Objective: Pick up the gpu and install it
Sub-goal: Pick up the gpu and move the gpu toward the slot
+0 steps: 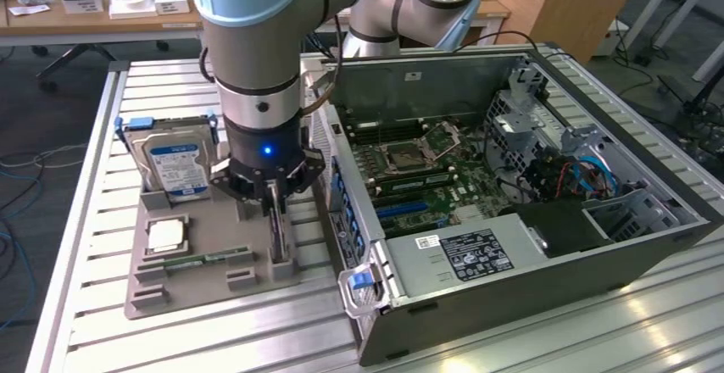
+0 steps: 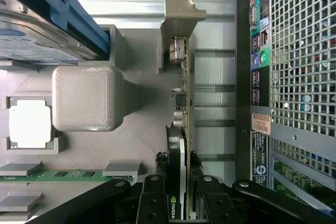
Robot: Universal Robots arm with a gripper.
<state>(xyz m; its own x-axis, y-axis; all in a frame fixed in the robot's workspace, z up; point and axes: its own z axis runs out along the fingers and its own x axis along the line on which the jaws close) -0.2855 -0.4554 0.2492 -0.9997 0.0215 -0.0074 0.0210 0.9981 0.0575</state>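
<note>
While stood on edge in grey holder tray (image 1: 192, 292), lower left of exterior view, gpu (image 1: 278, 239) is straddled by gripper (image 1: 271, 208), jaws open astride both faces, beside open computer case (image 1: 430, 93).

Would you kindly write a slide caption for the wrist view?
Wrist view: the gripper at the gpu, standing on edge in the gray tray beside the computer case.

Bench (image 1: 226, 343): slatted alu top, light grey. Directly on it, 2 items: grey holder tray (image 1: 198, 292) twd the exterior view's left, and open PC case (image 1: 543, 280) on its side twd the right. Tray & case sit just beside each other, w/ a narrow strip of slats btwn.
</note>
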